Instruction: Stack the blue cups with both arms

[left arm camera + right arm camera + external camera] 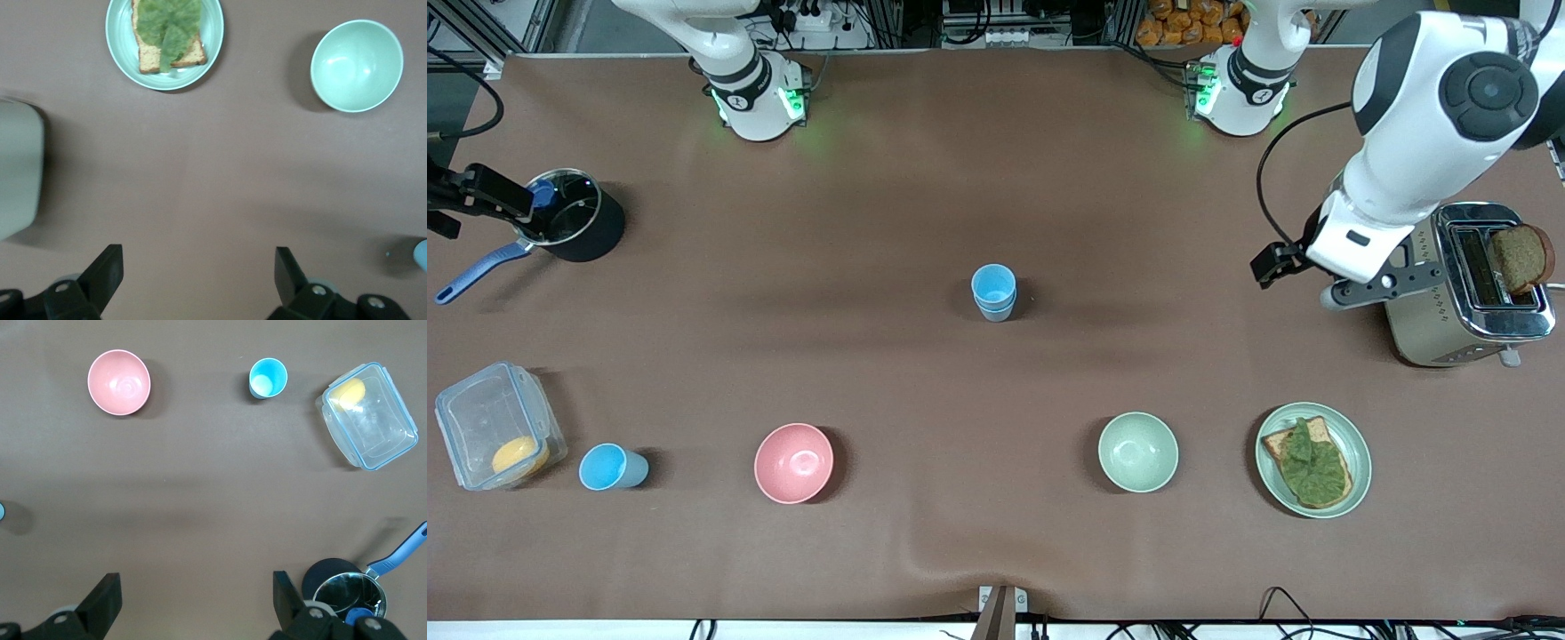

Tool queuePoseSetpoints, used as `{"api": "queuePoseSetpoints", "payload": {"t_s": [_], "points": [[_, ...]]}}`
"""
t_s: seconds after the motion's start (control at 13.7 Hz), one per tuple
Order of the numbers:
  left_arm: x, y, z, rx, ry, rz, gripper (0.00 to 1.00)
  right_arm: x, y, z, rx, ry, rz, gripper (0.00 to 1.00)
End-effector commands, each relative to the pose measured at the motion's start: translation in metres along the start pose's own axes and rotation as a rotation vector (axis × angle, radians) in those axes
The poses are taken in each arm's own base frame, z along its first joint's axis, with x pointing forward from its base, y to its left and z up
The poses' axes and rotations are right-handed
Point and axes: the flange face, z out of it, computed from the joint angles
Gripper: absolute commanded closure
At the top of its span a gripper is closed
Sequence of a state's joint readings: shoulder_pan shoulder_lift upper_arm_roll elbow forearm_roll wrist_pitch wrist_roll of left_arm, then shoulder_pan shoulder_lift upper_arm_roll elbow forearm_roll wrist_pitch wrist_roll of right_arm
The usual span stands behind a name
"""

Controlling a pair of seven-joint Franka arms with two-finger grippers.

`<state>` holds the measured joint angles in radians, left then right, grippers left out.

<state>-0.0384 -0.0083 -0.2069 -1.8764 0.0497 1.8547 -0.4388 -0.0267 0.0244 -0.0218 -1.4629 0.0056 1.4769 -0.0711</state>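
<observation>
Here, two nested blue cups [993, 292] upright mid-table, left hand [197, 283] and right hand [195, 603] both spread, empty

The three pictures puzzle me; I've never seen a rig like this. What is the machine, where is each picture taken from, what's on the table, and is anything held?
Two white robot arms work at a brown table. One picture looks down from across the table; the others come from cameras on the arms' wrists. The left gripper is moving, open, beside the toaster; the right gripper is open by the saucepan. Nothing is held. Mid-table stand stacked blue cups; a single blue cup stands between the clear container and the pink bowl. Also a green bowl and a plate of toast.
</observation>
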Motion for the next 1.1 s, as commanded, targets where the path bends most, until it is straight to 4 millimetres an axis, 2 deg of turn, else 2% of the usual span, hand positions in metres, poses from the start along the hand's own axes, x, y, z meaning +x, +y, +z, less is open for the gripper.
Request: {"api": "queuePoseSetpoints", "payload": {"t_s": [0.0,0.15,0.29,0.44,0.51,0.73,0.88,1.02], "points": [[-0.004,-0.046,-0.023,-0.007,-0.015,0.006,0.00,-0.003,0.001,-0.003,0.008,0.000,-0.003,0.00],[-0.007,-0.058,-0.035,0.004,-0.049,0.034,0.00,-0.003,0.002,-0.003,0.008,0.000,-0.001,0.00],[0.000,-0.067,-0.065,-0.004,-0.041,0.034,0.00,-0.003,0.000,-0.002,0.008,-0.001,-0.004,0.00],[0.005,-0.072,-0.084,-0.009,-0.033,0.026,0.00,-0.003,0.000,-0.002,0.008,-0.001,-0.003,0.00],[0.006,-0.076,-0.087,-0.010,-0.030,0.025,0.00,-0.003,-0.001,-0.002,0.008,-0.001,-0.004,0.00],[0.011,-0.108,-0.106,-0.026,-0.013,0.084,0.00,-0.003,-0.001,-0.002,0.009,-0.003,-0.004,0.00],[0.012,-0.110,-0.114,-0.052,-0.002,0.069,0.00,-0.004,0.000,-0.003,0.009,-0.003,-0.003,0.00],[0.015,-0.123,-0.119,-0.115,-0.010,0.032,0.00,-0.004,0.001,-0.002,0.009,-0.009,-0.001,0.00]]}}
